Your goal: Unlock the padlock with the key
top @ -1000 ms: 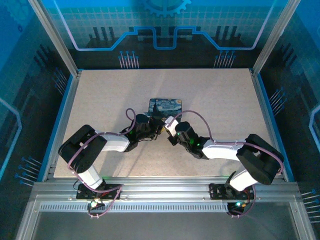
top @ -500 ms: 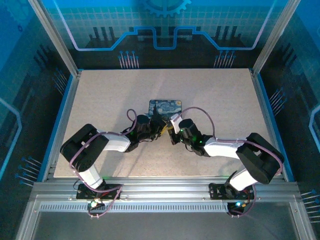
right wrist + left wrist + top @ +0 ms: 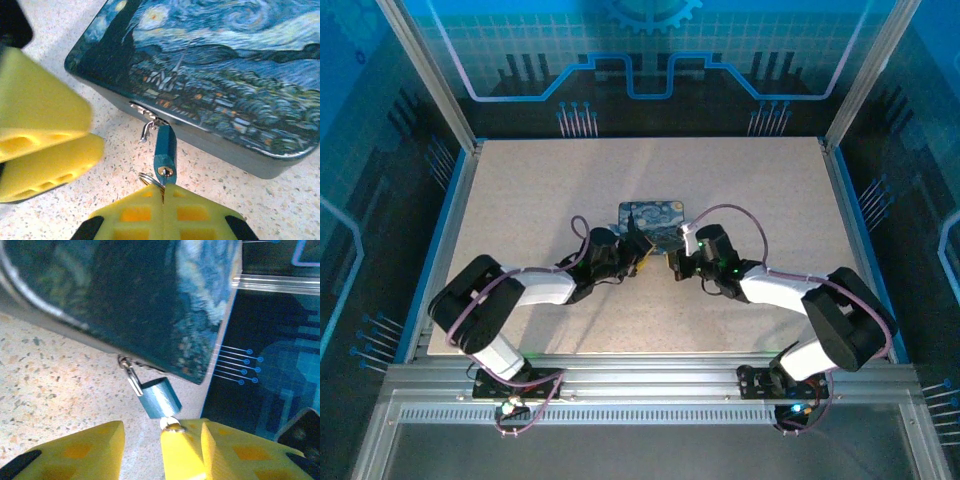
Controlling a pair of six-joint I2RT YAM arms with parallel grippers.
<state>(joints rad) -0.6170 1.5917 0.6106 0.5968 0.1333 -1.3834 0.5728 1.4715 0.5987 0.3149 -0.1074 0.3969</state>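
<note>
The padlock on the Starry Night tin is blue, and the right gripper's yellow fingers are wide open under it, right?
Not quite. The right gripper is shut, its yellow fingers pressed together on the key under the blue padlock on the Starry Night tin. The right wrist view shows it.

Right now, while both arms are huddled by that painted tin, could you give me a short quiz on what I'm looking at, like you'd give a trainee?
1. True or false: the padlock is hooked onto the front of the painted tin.
2. Pick one: the right gripper, its fingers pressed together just under the padlock, appears to pinch A) the key, B) the shackle, C) the tin's lid.
3. Fill in: seen from its own wrist camera, the left gripper has its yellow fingers ____ (apart / together).

Key: 1 true; 2 A; 3 apart.
</note>
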